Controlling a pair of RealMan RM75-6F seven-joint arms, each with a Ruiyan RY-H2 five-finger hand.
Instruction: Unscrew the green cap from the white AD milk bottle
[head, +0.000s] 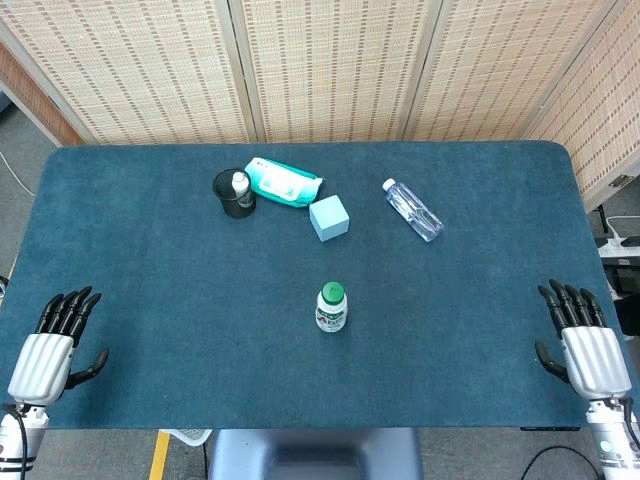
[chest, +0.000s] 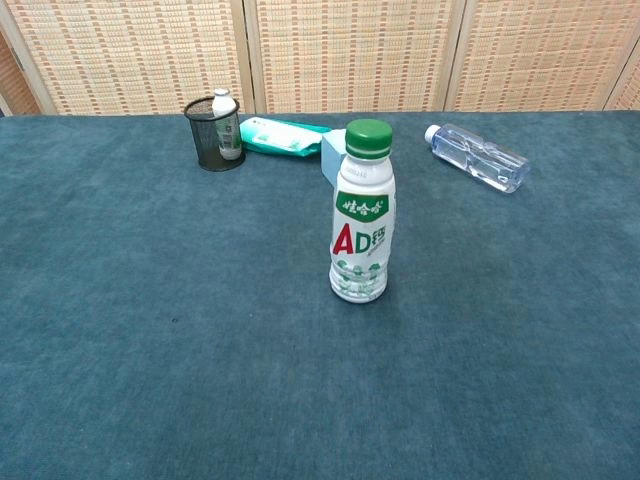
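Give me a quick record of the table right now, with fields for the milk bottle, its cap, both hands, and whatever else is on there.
milk bottle: white AD milk bottle upright near the table's middle, untouched
cap: green cap on the bottle
left hand: left hand open, at the near left edge, holding nothing
right hand: right hand open, at the near right edge, holding nothing
other items: black mesh cup with a small bottle inside, green packet, blue cube, clear water bottle lying on its side
table: dark teal cloth

Head overhead; chest low, likely nearer.
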